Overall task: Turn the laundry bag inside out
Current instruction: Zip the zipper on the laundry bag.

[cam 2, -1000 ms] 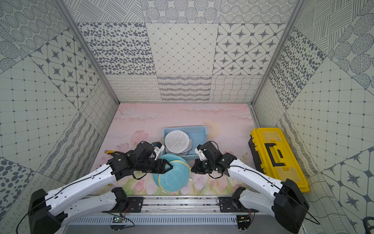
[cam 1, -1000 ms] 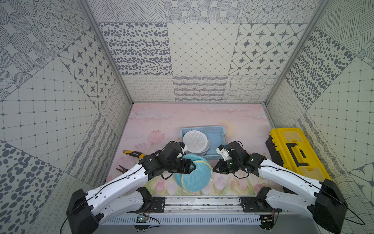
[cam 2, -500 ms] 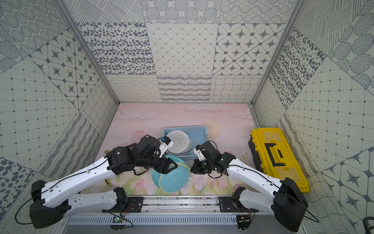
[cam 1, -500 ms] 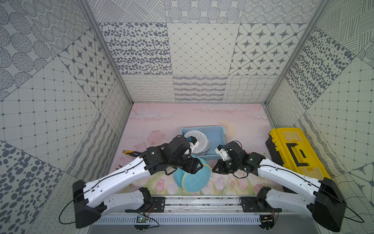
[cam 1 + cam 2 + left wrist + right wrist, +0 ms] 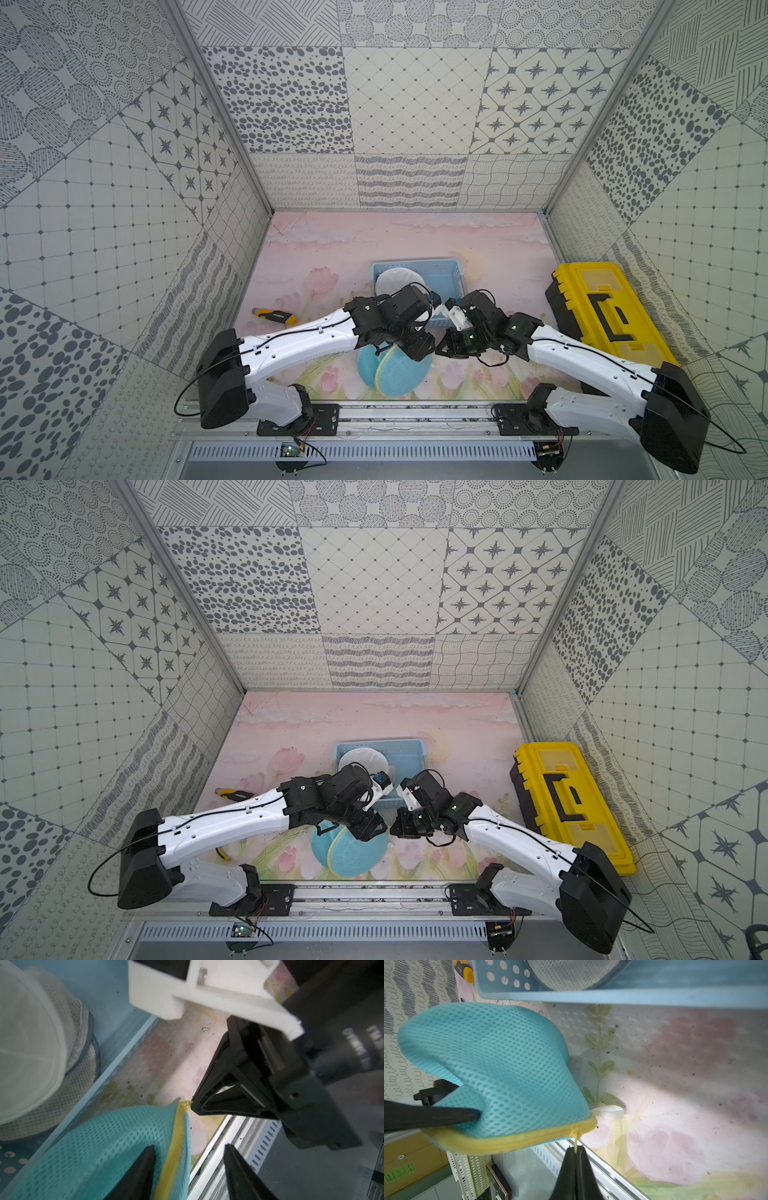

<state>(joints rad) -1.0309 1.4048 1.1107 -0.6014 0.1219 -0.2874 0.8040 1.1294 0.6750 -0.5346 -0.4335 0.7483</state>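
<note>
Laundry bag [image 5: 500, 1059] meets right end effector [image 5: 576, 1149] at zipper pull [image 5: 575, 1139] (pinched).

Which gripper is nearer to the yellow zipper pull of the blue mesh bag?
Right. The right gripper is shut on the zipper pull; the left gripper is open, straddling the yellow edge of the bag farther along.

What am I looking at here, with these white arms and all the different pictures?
Two robot arms with pincer grippers work on a table. Two pictures look down from overhead; two come from cameras on the wrists. The teal mesh laundry bag is near the front, a blue basket holding a white mesh bag behind it, a yellow toolbox to the right. The right gripper is shut on the bag's yellow zipper pull; the left gripper is open, its jaws astride the zipper edge.
</note>
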